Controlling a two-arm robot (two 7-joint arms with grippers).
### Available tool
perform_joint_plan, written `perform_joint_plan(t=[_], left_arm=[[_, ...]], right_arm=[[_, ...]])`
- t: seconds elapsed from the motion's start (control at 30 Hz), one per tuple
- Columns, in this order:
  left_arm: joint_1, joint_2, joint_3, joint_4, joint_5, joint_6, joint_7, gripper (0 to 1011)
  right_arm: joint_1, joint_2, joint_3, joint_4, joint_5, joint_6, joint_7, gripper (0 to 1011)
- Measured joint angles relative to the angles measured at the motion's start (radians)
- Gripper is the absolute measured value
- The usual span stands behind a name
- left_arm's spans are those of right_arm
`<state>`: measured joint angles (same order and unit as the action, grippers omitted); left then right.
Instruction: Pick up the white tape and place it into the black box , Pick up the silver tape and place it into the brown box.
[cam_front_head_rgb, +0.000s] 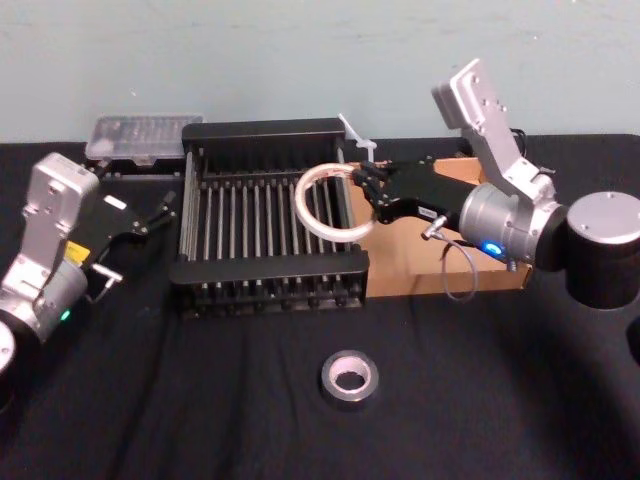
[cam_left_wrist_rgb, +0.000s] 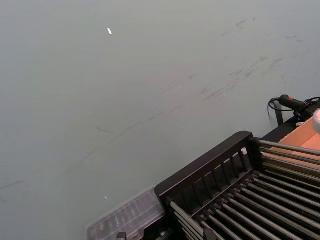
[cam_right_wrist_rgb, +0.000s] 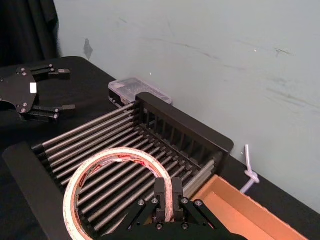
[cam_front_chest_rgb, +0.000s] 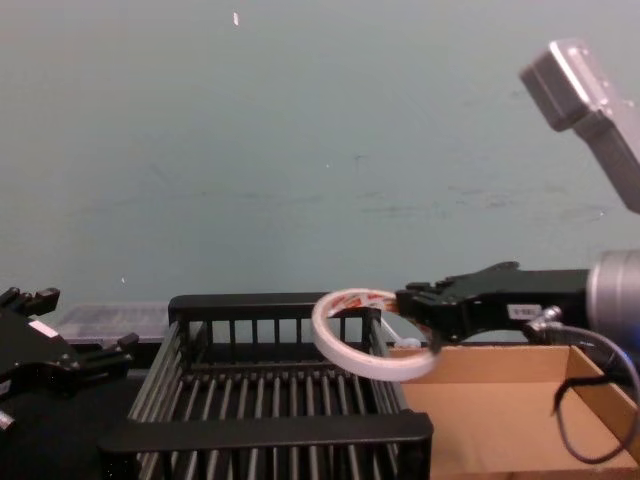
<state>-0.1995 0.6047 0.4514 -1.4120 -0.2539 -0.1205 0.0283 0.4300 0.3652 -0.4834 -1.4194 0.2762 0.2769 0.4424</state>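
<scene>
In the head view the right hand (cam_front_head_rgb: 368, 195) reaches in from the right and is clamped on the rim of the white tape (cam_front_head_rgb: 301, 203), holding the ring tilted over the right end of the black box (cam_front_head_rgb: 268, 268), just beside the brown box (cam_front_head_rgb: 400, 255). The silver tape (cam_front_head_rgb: 330, 380) lies flat on the table (cam_front_head_rgb: 200, 420) in front of the black box, well apart from both hands. The left hand (cam_front_head_rgb: 160, 213) hangs to the left of the black box with its fingers spread and nothing between them, near a clear case (cam_front_head_rgb: 143, 135) at the back. The left wrist view shows a back corner of the black box, the clear case beside it and an edge of the brown box against the wall (cam_left_wrist_rgb: 125, 90). In the right wrist view the fingers pinch the white tape's band, its printed face up over the slatted floor. In the chest view the white tape hangs tilted at about the height of the black box's back rim
</scene>
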Motion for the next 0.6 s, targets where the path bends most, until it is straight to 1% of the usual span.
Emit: perform_joint_plan(t=[0.27,0.37,0.6], left_arm=[[0.000,0.000,0.000,0.000,0.000,0.000,0.000,1001],[0.000,0.000,0.000,0.000,0.000,0.000,0.000,1001],[0.000,0.000,0.000,0.000,0.000,0.000,0.000,1001]], right_arm=[[0.040,-0.033,-0.025,0.056,-0.024,-0.010,-0.001,90],[0.060,-0.054,-0.035,0.086,-0.036,-0.012,-0.004,91],[0.083,-0.088,-0.040,0.133,-0.050,-0.019,-0.015,90]])
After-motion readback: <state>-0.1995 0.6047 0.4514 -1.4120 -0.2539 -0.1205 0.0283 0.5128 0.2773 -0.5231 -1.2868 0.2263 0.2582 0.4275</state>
